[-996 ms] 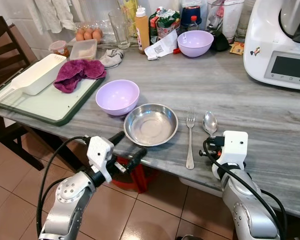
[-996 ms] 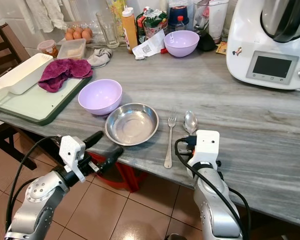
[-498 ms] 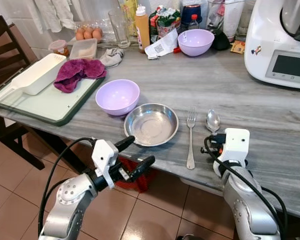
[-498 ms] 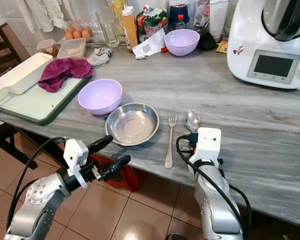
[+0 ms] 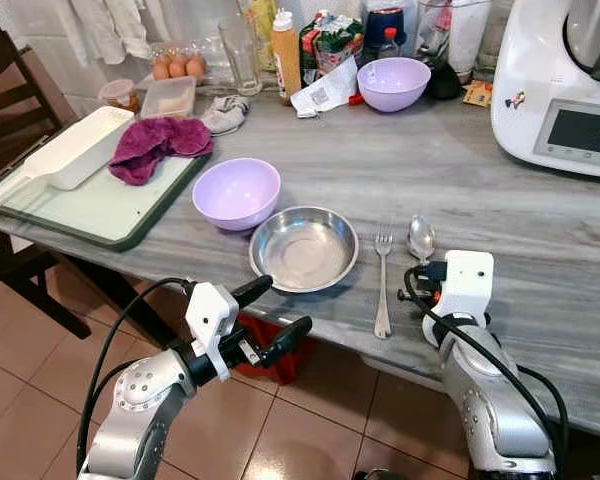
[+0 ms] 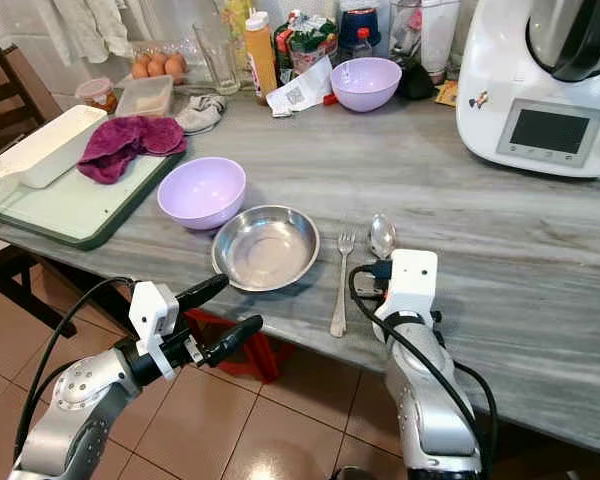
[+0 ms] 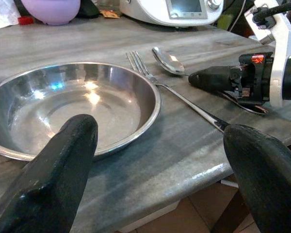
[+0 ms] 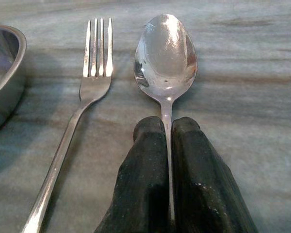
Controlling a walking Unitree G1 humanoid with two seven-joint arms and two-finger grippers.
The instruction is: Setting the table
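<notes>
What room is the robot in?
Most likely a home kitchen. On the grey counter stand a white cooking machine, eggs and sauce bottles, with a steel dish, fork and spoon laid near the edge.

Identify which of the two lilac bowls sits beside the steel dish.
The nearer lilac bowl, touching the steel dish's left rim by the green tray. The other lilac bowl stands far back among the bottles.

Right gripper nearer the table (image 5: 500, 200).
</notes>
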